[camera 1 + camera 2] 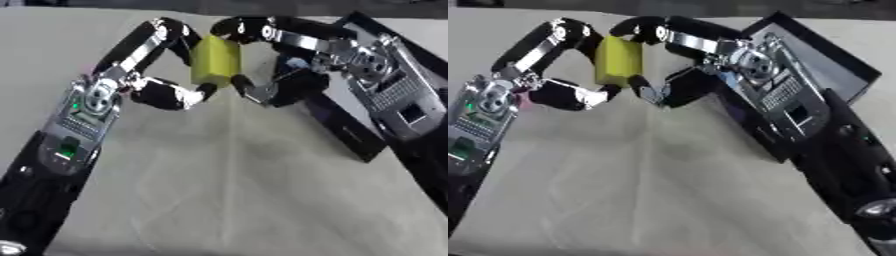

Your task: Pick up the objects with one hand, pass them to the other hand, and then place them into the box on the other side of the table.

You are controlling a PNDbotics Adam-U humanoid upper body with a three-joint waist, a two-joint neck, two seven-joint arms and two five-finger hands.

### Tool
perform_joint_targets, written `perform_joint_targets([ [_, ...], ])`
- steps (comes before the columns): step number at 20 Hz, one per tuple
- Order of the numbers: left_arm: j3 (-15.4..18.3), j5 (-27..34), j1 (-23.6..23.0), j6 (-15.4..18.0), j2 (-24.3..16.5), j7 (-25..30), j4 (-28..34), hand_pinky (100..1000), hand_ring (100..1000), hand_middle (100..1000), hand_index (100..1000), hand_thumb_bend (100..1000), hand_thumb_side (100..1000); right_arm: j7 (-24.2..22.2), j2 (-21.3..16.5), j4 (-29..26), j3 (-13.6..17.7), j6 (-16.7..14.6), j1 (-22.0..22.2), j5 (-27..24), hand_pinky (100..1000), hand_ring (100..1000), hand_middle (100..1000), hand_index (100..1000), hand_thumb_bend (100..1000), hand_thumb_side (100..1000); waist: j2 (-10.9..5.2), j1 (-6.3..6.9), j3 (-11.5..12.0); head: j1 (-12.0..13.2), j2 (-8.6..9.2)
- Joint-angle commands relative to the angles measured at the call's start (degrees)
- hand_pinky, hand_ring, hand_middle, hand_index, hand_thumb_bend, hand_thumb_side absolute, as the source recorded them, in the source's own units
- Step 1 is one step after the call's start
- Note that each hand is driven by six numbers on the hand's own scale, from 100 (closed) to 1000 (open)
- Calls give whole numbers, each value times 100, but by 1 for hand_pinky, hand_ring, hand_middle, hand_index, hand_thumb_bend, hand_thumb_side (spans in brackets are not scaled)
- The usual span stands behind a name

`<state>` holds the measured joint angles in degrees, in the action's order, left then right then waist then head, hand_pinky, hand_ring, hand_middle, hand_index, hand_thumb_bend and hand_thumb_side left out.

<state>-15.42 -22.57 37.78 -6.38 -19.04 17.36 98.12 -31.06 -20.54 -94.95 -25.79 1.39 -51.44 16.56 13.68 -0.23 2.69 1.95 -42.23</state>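
A yellow block (216, 61) hangs upright above the table's far middle, held between both hands. My left hand (166, 95) comes in from the left, its fingers curled over the block's top left and its thumb under the lower edge. My right hand (346, 55) reaches in from the right. Its fingers (249, 27) hook over the block's top right and its thumb presses at the lower right corner. The black box (843, 70) lies at the right side of the table, mostly under my right arm.
A tan cloth (236, 190) covers the table, with creases down its middle. The box's dark front wall (348, 134) juts toward the centre. A small pink patch (525, 101) shows behind my left wrist.
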Motion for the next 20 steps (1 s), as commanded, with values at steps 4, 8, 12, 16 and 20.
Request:
perform_joint_targets([
  [4,-12,82,120,18,-22,36,165,687,522,527,478,100,100,-3,-115,21,37,-44,-89,88,966,937,1000,1000,100,296,-156,-67,8,9,44],
  [8,-21,97,132,16,-12,45,180,686,522,526,478,100,100,-8,-120,50,31,-66,-87,127,966,937,1000,1000,100,292,-152,-68,11,7,45],
  [12,-43,126,139,23,-4,66,211,687,522,526,478,100,100,10,-119,82,28,-62,-83,161,965,936,1000,1000,100,294,-147,-73,17,-21,45],
  [16,-63,140,143,24,9,95,223,686,525,550,478,100,100,28,-117,91,19,-50,-81,163,963,933,999,1000,100,294,-143,-75,23,-22,50],
  [20,-75,159,152,24,28,110,230,688,531,557,480,100,100,51,-119,96,16,-30,-75,164,960,926,991,994,100,293,-140,-77,23,-21,48],
])
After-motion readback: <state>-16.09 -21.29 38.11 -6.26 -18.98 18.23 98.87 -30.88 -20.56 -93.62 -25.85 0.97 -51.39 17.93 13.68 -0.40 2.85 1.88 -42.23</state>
